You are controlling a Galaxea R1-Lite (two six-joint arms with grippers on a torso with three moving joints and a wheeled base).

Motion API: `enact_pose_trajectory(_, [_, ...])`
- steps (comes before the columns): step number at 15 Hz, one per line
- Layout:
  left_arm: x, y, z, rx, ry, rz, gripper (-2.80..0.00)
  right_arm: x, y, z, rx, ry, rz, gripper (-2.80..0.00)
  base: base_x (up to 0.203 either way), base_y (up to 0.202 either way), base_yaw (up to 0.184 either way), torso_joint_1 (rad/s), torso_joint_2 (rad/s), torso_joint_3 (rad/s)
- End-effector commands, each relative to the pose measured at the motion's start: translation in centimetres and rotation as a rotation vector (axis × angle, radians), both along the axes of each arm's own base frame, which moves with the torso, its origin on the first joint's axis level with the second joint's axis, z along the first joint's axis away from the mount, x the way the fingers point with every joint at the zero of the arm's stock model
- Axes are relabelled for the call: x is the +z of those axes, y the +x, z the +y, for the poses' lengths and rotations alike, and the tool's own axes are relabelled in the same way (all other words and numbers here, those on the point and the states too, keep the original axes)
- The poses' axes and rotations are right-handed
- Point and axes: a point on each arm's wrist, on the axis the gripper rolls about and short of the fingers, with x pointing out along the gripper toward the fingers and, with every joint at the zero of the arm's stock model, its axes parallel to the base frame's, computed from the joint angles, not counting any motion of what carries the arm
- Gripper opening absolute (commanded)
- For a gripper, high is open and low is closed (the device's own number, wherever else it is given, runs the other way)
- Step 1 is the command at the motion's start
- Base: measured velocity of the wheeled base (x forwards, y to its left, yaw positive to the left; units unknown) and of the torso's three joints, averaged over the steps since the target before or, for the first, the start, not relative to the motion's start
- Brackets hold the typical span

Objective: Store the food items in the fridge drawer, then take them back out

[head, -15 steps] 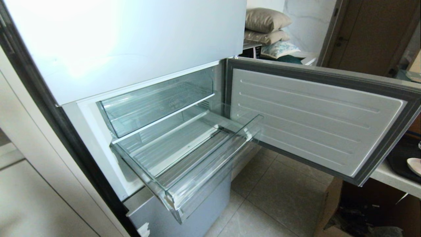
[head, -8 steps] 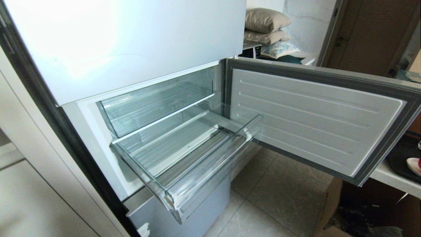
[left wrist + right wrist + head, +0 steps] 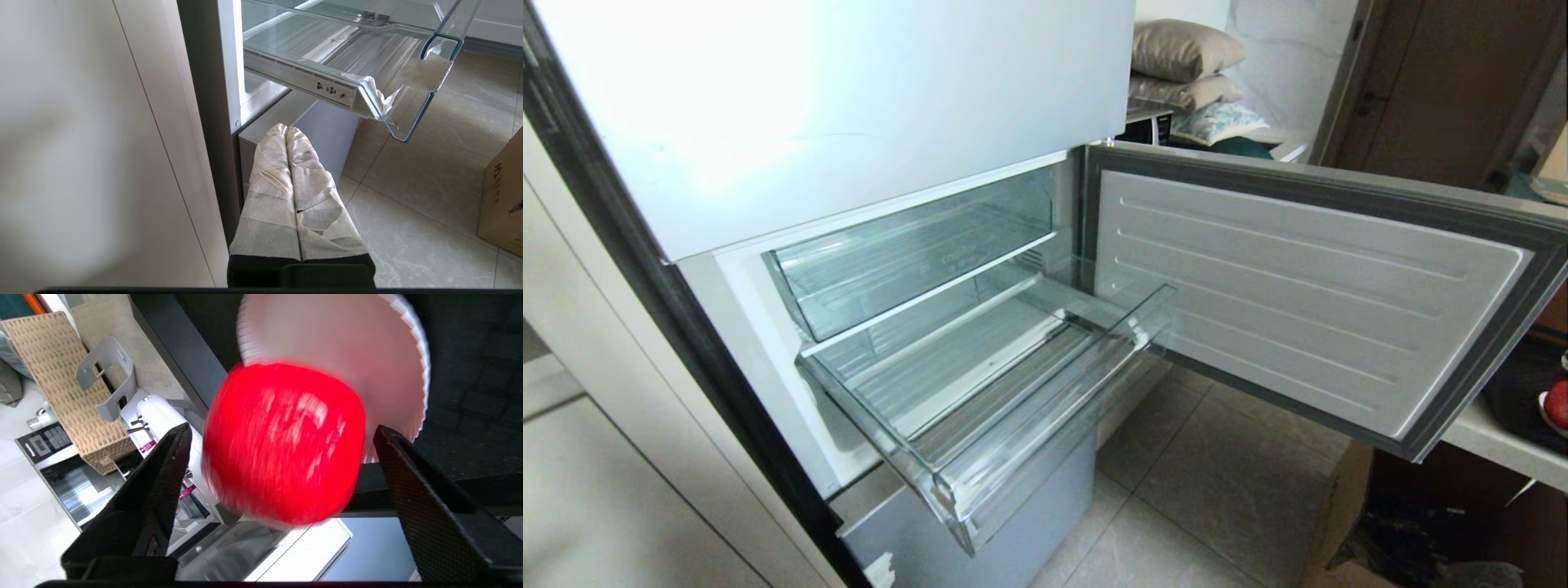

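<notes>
- We find the red apple (image 3: pixel 284 443) between the fingers (image 3: pixel 161 486) of the right hand (image 3: pixel 282 477), over a white plate (image 3: pixel 339 355) on the worktop (image 3: pixel 1499 445); the fingers stand wide, gaps both sides.
- We judge it smooth, rigid and prone to roll: grip across its widest girth.
- The fridge drawer (image 3: pixel 980 490) stands pulled out.
- The left hand (image 3: pixel 286 132) is pressed together, parked.

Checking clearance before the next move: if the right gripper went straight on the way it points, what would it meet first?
Most likely the red apple, which sits between the open jaws of the right gripper, with the white paper plate behind it. Depth is unclear.
</notes>
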Motion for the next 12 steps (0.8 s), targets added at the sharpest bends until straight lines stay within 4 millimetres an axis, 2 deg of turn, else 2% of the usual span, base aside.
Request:
enact_pose_trajectory(1, [0.0,0.0,0.0,0.001,0.0,-0.001,-2.8,0.2,-0.1,0.1,-0.001,0.005,-0.005,0.0,0.0,0.0,0.0,0.0,0.0,0.0])
enact_pose_trajectory(6, [0.0,0.0,0.0,0.001,0.0,-0.002,-2.8,0.5,-0.1,0.1,-0.002,0.0,-0.006,0.0,0.0,0.0,0.0,0.0,0.0,0.0])
enact_pose_trajectory(12, [0.0,0.0,0.0,-0.001,0.0,-0.001,-2.8,2.0,-0.5,0.3,-0.006,-0.023,-0.025,0.0,0.0,0.0,0.0,0.0,0.0,0.0])
